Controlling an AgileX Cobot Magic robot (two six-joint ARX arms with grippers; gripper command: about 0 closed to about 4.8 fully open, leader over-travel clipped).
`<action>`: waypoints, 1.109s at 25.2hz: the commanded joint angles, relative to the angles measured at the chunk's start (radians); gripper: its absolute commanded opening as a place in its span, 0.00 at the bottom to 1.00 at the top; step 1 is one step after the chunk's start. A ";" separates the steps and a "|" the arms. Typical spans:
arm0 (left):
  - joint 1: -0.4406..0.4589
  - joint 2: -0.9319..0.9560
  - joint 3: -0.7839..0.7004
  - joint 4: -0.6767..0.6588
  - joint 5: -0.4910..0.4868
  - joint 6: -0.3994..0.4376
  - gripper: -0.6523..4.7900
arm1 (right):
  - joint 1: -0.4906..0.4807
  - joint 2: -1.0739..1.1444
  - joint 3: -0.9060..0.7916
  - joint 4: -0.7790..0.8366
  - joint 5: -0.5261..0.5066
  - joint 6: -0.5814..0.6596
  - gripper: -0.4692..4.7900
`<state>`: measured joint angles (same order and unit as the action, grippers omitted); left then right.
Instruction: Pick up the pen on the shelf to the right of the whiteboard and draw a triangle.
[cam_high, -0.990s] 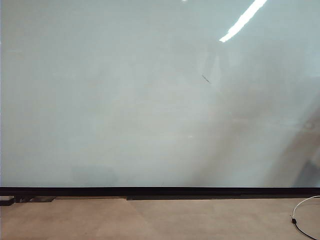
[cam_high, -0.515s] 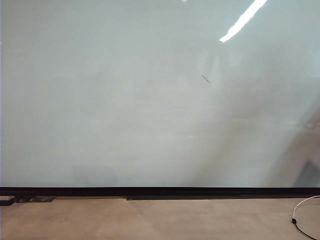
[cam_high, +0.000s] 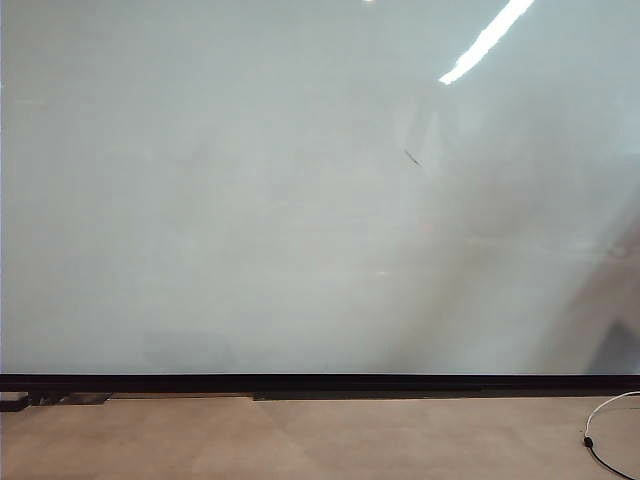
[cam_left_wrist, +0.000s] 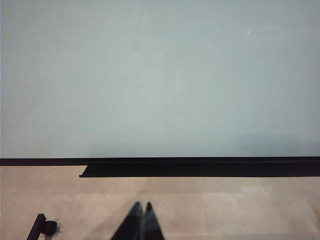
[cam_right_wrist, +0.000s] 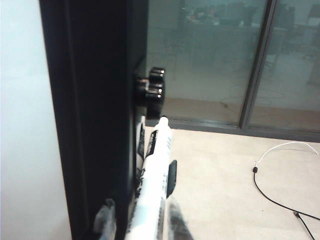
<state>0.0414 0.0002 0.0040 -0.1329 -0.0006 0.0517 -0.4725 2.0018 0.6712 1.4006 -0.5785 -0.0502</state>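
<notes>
**Right hand at the pen, left hand idle**

Whiteboard (cam_high: 250, 200) fills nearly the whole exterior view: pale, glossy, w/ a bright ceiling-light streak reflected near its upper right. A black strip (cam_high: 320, 382) runs along its lower edge, beige floor (cam_high: 300, 440) below. One tiny slanted dark mark (cam_high: 411, 157) sits on the board right of centre; no drawn outline on it that I can see. Thin white cable (cam_high: 605, 425) w/ a dark end lies on the floor at the far right.

In my right wrist view the board's black side frame (cam_right_wrist: 95, 115) stands close by, w/ a black knob (cam_right_wrist: 150, 90) sticking out of it. The pen (cam_right_wrist: 152, 185) lies right along that frame: white barrel, black label bands, one end pointing toward the knob. My right hand (cam_right_wrist: 137, 222) straddles the pen, one blurred finger (cam_right_wrist: 105, 220) on the frame side, the other on the open side, pen between them. Jaws partly closed; can't tell if they actually grip the barrel.

My left hand (cam_left_wrist: 141, 220) hangs low in front of the board's bottom strip, over the floor, fingertips pressed together, holding nothing. A small black object (cam_left_wrist: 42, 227) lies on the floor off to one side.
</notes>
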 joint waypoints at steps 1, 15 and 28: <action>0.000 0.000 0.003 0.007 0.004 0.000 0.11 | 0.001 -0.001 0.003 0.017 0.000 -0.003 0.34; 0.000 0.000 0.003 0.006 0.004 0.000 0.11 | 0.001 -0.001 0.005 0.017 0.000 -0.007 0.22; 0.000 0.000 0.003 0.007 0.004 0.000 0.11 | -0.008 -0.017 0.006 0.018 0.014 -0.033 0.09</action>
<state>0.0414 0.0002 0.0036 -0.1329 -0.0006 0.0517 -0.4744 1.9984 0.6727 1.4014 -0.5713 -0.0784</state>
